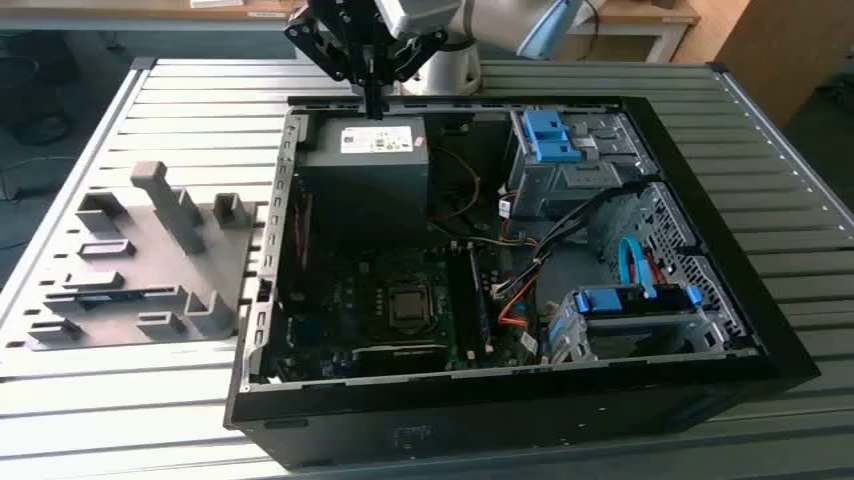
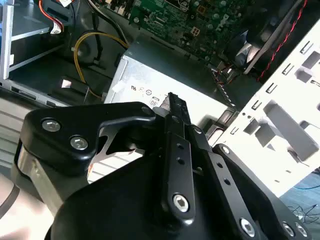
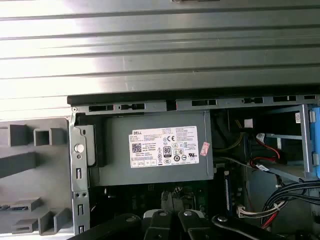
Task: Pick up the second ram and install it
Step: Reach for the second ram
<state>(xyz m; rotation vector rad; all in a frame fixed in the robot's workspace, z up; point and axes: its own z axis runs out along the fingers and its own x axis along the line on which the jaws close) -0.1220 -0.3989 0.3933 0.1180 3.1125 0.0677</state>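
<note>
Claw (image 1: 375, 108) hangs above the rear edge of the power supply (image 1: 363, 180), tips pointing down into the open computer case (image 1: 534, 385) on the slatted bench (image 1: 200, 90). The fingers are pressed together, and I can make out no strip between them.

Second ram (image 3: 227, 192): a thin dark strip standing upright in the grey parts holder. It is below the claw and well apart from it, beside the case toward the exterior view's left.

Judgement: the strip stands edge-up because the parts holder holds it. The claw looks parked high, clear of the cables.

- **First wrist view:** shows one end of the ram.
- **Exterior view:** shows the claw's height over the case, and the grey parts holder (image 1: 134, 270) on the bench beside the case.
- **Second wrist view:** shows the joined tips side-on over the power supply's top.
</note>
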